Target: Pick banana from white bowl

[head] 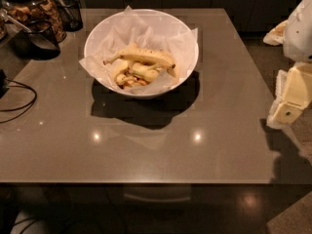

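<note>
Yellow banana (145,57) lies in white bowl (163,15) — pincer (291,99) at right edge, apart.

Table (146,145), smooth glossy grey-brown top showing lamp glints; white bowl (100,35), smooth, lined with crinkled white paper (151,33); banana (146,57), matt speckled yellow skin; jars (34,6), far left, dark glass; gripper (291,95), right edge, matt cream plastic.
</note>
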`<state>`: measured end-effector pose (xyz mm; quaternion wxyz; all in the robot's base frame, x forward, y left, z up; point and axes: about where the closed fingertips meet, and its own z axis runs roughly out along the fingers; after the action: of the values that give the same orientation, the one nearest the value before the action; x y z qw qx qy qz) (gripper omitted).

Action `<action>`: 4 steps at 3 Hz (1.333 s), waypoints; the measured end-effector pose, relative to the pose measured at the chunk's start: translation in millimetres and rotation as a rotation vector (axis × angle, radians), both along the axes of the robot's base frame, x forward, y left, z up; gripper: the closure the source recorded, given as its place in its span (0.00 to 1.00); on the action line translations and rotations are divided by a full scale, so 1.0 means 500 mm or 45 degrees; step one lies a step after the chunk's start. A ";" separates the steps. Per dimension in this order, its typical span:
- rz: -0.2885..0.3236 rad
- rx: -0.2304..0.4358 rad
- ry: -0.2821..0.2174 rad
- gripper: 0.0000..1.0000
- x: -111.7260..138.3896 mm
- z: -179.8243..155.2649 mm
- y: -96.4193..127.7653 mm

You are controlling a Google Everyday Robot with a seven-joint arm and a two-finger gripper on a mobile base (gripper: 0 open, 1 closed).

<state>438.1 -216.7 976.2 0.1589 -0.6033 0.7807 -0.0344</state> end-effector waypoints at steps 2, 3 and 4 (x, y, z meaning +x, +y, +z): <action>0.009 0.039 0.052 0.00 0.038 0.011 0.058; 0.036 0.041 0.115 0.00 0.081 0.009 0.121; 0.082 -0.012 0.159 0.00 0.120 -0.005 0.171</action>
<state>498.1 -131.1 973.7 0.1080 -0.6300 0.7691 0.0048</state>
